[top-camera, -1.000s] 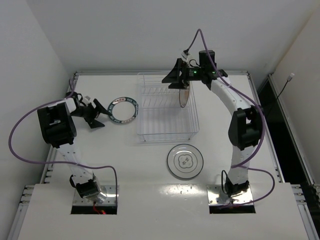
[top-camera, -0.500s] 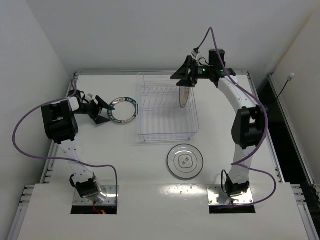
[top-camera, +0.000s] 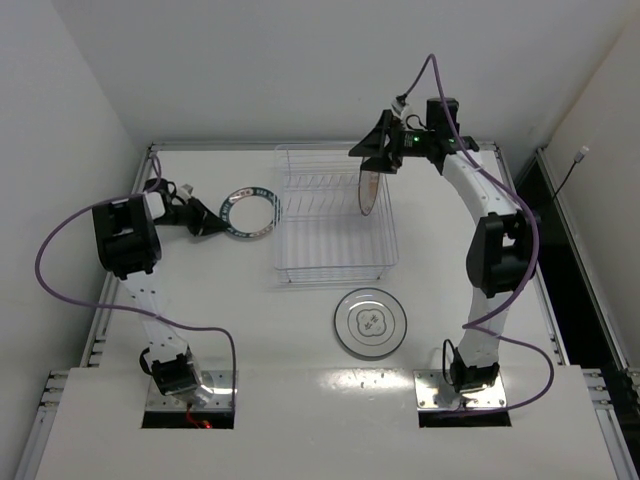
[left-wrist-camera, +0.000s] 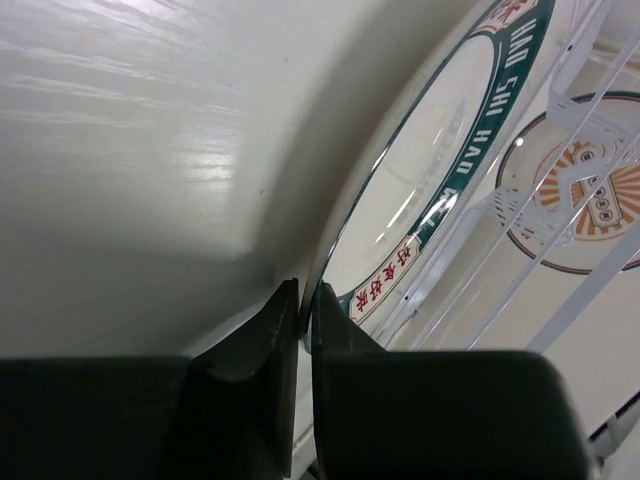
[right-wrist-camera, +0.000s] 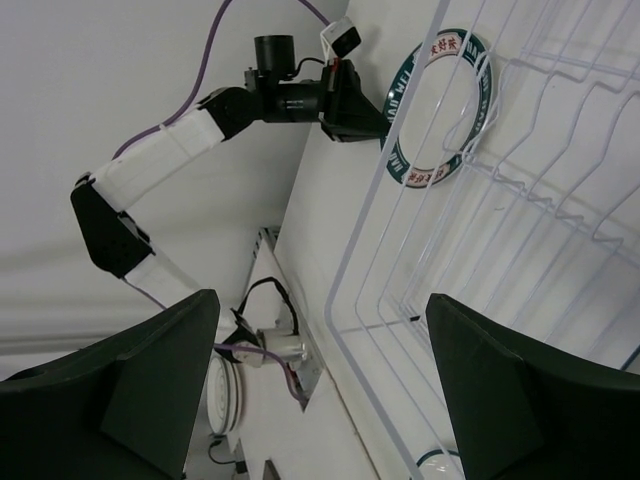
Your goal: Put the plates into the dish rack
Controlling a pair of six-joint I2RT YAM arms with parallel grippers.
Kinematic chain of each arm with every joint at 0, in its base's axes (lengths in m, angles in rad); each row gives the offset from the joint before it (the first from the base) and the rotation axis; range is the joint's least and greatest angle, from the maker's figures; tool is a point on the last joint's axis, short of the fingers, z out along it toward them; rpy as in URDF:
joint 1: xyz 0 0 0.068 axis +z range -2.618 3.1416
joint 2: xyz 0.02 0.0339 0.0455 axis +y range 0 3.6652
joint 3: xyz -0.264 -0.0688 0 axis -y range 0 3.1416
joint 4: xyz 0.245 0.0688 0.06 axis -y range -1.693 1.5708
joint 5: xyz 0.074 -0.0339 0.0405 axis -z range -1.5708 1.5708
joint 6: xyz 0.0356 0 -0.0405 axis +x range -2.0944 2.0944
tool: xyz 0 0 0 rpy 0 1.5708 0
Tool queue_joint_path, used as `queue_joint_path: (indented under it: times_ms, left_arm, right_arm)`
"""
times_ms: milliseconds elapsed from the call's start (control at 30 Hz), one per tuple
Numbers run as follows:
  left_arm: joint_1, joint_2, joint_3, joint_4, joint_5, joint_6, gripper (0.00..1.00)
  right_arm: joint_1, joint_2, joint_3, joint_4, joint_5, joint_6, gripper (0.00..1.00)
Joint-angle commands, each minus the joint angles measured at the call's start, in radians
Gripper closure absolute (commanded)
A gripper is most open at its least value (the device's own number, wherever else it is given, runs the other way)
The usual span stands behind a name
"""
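**Top view.** White worktop (top-camera: pixel 300 340) with a metal edge rail, closed in by plain white walls (top-camera: pixel 250 70).
- Left gripper (top-camera: pixel 208 220): jaws at the left rim of the teal plate (top-camera: pixel 248 215), which sits on the worktop just left of the rack (top-camera: pixel 335 250).
- Right gripper (top-camera: pixel 378 150): jaws just above the orange plate (top-camera: pixel 368 190), which stands on edge in the right part of the rack.
- The grey plate (top-camera: pixel 371 322) lies flat, well apart from both pairs of jaws, on the near side of the rack.
- The rack is a rectangular basket of thin white wire with a row of upright dividers.

**Left wrist view.** Glossy off-white worktop with streaked reflections.
- The jaws are narrow and pinch the thin rim of the teal plate (left-wrist-camera: pixel 430 180).
- The plate runs away from the jaws, up and to the right.
- The plate is glazed, with a white centre and a dark-teal band bearing panels of lettering.
- Past the plate are rack wires (left-wrist-camera: pixel 590 285). Behind them is the orange plate (left-wrist-camera: pixel 585 195), with a rayed centre and a dark ring.

**Right wrist view.** White wall above, worktop below.
- The jaws are wide and hold nothing. The fingers (right-wrist-camera: pixel 150 390) are dark, blunt and matt.
- Between and beyond the jaws lie the rack's rim and dividers (right-wrist-camera: pixel 480 250).
- Farther off is the teal plate (right-wrist-camera: pixel 440 105), with the left gripper (right-wrist-camera: pixel 350 115) at its rim.
- A purple cable (right-wrist-camera: pixel 215 30) trails from the left arm.
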Motion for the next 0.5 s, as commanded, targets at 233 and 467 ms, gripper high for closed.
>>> queue_joint_path:
  times_ms: [233,467]
  left_arm:
    - [0.106,-0.306,-0.098,0.415,0.060,-0.309,1.00]
    - [0.057,-0.387,-0.320,1.079,0.222,-0.716,1.00]
  right_arm:
    - [0.007,-0.049,0.004,0.067,-0.084,0.006,0.18]
    - [0.036,-0.028,0.013,0.077,-0.124,0.016,0.18]
